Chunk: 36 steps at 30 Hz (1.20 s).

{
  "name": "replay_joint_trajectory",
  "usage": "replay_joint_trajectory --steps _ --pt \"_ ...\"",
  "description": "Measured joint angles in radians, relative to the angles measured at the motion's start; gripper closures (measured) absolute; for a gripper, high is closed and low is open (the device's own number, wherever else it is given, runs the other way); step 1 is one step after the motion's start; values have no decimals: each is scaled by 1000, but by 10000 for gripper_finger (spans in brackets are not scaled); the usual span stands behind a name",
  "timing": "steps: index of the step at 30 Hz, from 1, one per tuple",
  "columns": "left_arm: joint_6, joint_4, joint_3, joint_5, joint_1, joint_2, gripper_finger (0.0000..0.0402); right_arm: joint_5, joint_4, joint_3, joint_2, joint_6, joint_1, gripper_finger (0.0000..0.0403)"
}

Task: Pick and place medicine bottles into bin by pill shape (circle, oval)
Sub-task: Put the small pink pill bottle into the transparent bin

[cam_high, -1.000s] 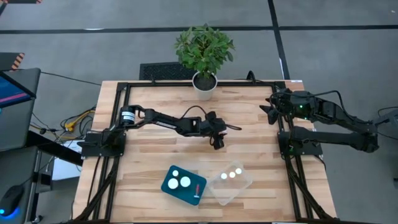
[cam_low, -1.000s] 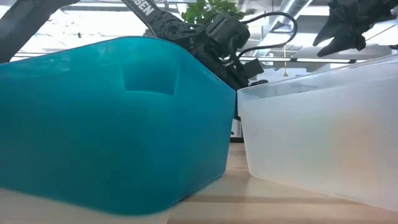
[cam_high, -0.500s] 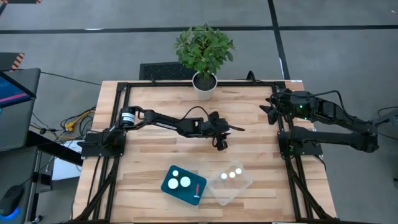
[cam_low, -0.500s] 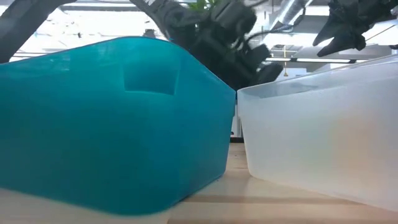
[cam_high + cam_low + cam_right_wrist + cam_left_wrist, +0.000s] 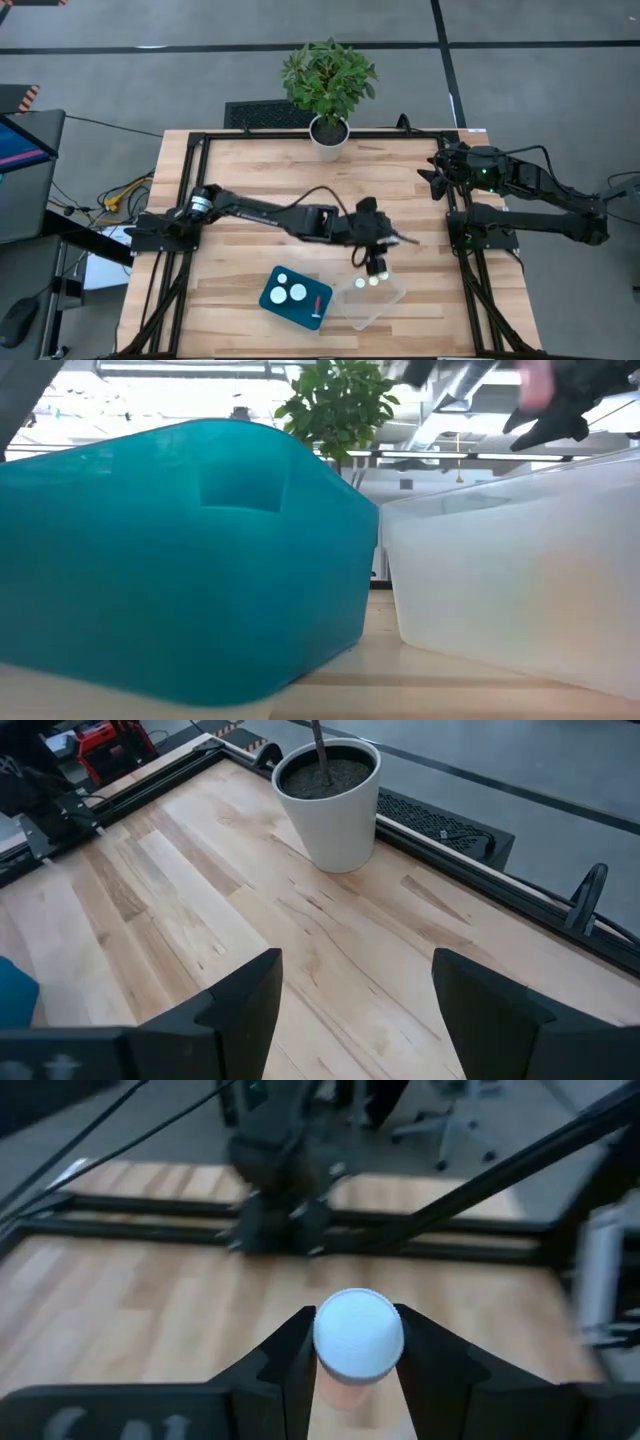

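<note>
My left gripper (image 5: pixel 373 260) hangs over the far edge of the clear bin (image 5: pixel 392 300), shut on a medicine bottle (image 5: pixel 358 1338) with a round white cap and a pinkish body. In the low view the bottle is a pinkish blur (image 5: pixel 540 382). Several white-capped bottles (image 5: pixel 366 284) stand in the clear bin. Three more (image 5: pixel 290 292) stand in the teal bin (image 5: pixel 272 300). My right gripper (image 5: pixel 432 182) waits, open and empty, above the table's far right edge. My left gripper pinches the bottle between its two fingers (image 5: pixel 296 1360), which sit on opposite sides of the body just beneath the cap (image 5: pixel 345 1392). The cap faces back toward the wrist. The bottle is lifted clear of the table and the bins.
A potted plant (image 5: pixel 328 90) in a white pot (image 5: pixel 330 805) stands at the table's far edge. A black frame (image 5: pixel 300 135) runs along the table's far and side edges. The two bins sit side by side near the front edge, with bare wood (image 5: pixel 240 250) around them.
My left gripper has swung from the table's middle toward the near right, out over the clear bin's far edge. It has closed on the bottle and carried it along clear of the table.
</note>
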Motion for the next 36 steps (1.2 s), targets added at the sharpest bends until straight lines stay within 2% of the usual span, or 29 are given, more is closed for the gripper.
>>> replay_joint_trajectory --steps 4,7,11,15,22,27,29,32,36 --pt "-58 -13 53 -59 -98 0 289 0 0 0 0 2 0 132" --pt "-91 -17 57 -161 -184 0 288 0 -5 0 0 15 0 132" --pt "-155 -18 28 -322 -278 4 288 0 -22 0 0 21 0 132" --pt "-229 -2 -47 -418 -330 4 288 0 -29 0 0 46 0 132" --pt "-340 135 -277 -457 -365 7 287 0 -45 0 0 53 0 132" --pt "-426 184 -396 -497 -368 7 287 0 -45 0 0 53 0 132" --pt "-449 199 -425 -509 -367 7 287 0 -45 0 0 46 0 132" --pt "-452 232 -458 -475 -358 7 287 0 -45 0 0 45 0 132" --pt "-400 277 -468 -440 -353 7 287 0 -46 0 0 43 0 132"
